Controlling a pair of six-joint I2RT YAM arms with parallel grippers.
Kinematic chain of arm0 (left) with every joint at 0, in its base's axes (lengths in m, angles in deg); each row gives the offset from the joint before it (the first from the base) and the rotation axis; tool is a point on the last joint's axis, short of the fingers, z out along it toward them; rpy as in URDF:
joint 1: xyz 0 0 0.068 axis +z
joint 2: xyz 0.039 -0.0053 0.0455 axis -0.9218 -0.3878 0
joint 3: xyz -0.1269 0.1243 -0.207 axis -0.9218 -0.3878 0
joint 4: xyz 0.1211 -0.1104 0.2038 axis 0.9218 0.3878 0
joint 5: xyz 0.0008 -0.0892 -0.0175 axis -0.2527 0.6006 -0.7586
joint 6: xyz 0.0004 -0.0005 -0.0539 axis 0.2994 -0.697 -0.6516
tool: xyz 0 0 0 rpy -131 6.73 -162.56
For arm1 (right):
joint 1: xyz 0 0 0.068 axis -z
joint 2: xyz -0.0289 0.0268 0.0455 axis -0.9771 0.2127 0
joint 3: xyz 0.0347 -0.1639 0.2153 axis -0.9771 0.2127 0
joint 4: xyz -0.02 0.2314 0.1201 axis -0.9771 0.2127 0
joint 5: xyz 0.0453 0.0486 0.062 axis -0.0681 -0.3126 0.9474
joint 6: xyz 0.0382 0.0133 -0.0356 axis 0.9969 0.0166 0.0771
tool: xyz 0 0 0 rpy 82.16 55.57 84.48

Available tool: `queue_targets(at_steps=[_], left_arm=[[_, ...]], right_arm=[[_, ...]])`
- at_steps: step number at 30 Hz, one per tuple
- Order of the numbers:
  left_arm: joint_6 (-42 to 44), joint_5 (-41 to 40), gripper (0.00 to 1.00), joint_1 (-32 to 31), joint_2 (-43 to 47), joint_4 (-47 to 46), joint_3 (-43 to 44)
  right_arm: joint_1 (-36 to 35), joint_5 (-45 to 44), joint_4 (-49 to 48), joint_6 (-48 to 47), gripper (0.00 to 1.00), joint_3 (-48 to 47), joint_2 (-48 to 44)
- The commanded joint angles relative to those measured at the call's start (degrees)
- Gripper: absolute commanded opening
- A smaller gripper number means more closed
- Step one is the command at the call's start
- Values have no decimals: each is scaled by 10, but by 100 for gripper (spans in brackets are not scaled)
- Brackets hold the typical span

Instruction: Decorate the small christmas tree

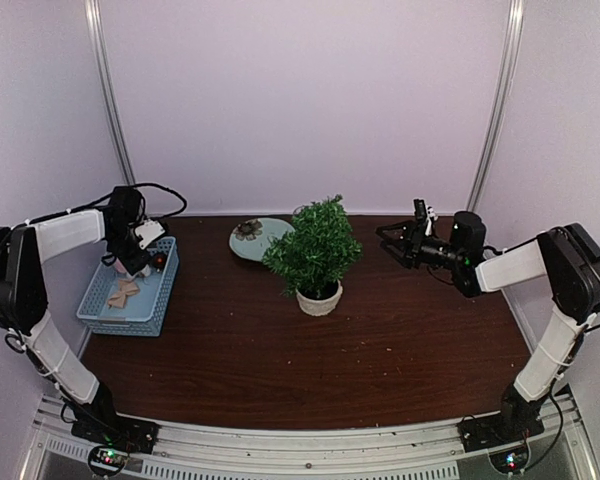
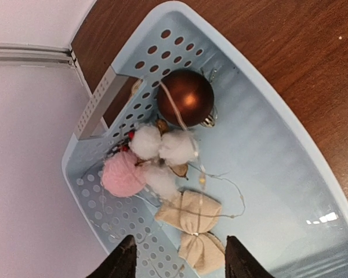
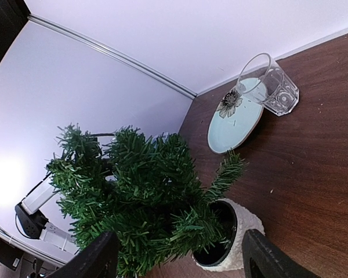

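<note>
Your open left pincer (image 2: 180, 246) hovers over the beige bow (image 2: 191, 223); grip it next, then carry it to the small christmas tree (image 1: 315, 250)

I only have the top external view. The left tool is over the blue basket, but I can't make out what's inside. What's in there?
Observer: A brown bauble, a pink-and-white pompom cluster and a beige fabric bow, all in the basket.
Operator: Which is nearest the left tool?
Observer: The bow, lying between its spread fingers, apparently not gripped.
Operator: Anything behind the small christmas tree?
Observer: A clear glass cup standing by the pale blue plate.
</note>
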Motion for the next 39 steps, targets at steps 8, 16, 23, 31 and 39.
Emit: queue_targets(at_steps=[8, 16, 23, 31, 39], left_arm=[[20, -38, 0, -4, -4, -97, -14], [-29, -122, 0, -69, 117, -92, -8], [-133, -64, 0, -81, 225, -19, 80], [-214, 26, 0, -83, 257, 22, 200], [-230, 55, 0, -84, 248, 28, 260]], right_arm=[[5, 9, -6, 1, 76, -19, -15], [5, 2, 90, -58, 76, -30, -70], [1, -20, 304, -190, 80, -76, -168], [-9, -41, 437, -271, 89, -139, -234], [-16, -45, 472, -289, 89, -156, -253]])
